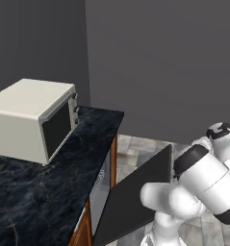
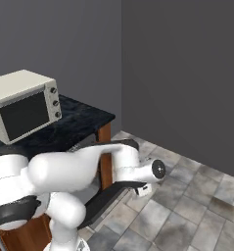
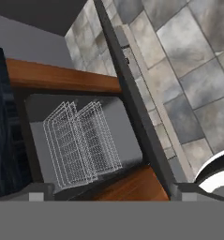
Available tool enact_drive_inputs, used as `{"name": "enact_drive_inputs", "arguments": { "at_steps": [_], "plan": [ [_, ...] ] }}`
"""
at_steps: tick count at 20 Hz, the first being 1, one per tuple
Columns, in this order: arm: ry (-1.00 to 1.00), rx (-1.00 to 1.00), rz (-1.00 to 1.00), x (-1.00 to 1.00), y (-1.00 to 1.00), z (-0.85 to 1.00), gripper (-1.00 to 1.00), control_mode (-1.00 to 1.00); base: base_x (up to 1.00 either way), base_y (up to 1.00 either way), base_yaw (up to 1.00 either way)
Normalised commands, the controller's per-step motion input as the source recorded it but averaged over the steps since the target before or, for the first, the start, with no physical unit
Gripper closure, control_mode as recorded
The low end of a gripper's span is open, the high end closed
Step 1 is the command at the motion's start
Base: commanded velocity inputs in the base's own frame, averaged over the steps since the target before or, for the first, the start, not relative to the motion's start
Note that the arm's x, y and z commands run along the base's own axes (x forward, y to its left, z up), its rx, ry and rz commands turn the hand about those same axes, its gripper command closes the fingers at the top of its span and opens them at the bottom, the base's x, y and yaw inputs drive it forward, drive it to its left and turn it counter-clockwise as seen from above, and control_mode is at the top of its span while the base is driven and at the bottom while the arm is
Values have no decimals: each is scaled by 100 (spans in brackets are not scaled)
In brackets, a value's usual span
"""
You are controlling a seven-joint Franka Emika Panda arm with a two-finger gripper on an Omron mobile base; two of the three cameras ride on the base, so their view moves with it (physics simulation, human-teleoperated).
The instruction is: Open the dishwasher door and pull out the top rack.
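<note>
We see the dishwasher door (image 1: 135,197) as a flat, matt black panel, smooth and without sheen. The top rack (image 3: 80,140) looks like thin light grey metal wire, woven into an open grid. The counter (image 1: 49,182) has a dark, veined, marble-like top with a slight polish, and the cabinet fronts (image 3: 62,77) show a warm brown wood grain. The microwave (image 1: 32,117) wears a dull beige casing with a dark glassy door. The floor (image 2: 187,196) is mottled grey stone tile. The arm's shells (image 2: 64,171) look like smooth white plastic.
</note>
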Motion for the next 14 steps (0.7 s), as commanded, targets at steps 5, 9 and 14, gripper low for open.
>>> {"name": "enact_drive_inputs", "arguments": {
  "at_steps": [5, 9, 14],
  "plan": [
    [0, -10, 0, -2, 73, 72, -100, -100, 0, 0, 0],
    [0, -11, 0, -12, 83, 50, -100, -100, 0, 0, 0],
    [5, -9, 0, -17, 79, 36, -100, -100, 0, 0, 0]
  ]
}}
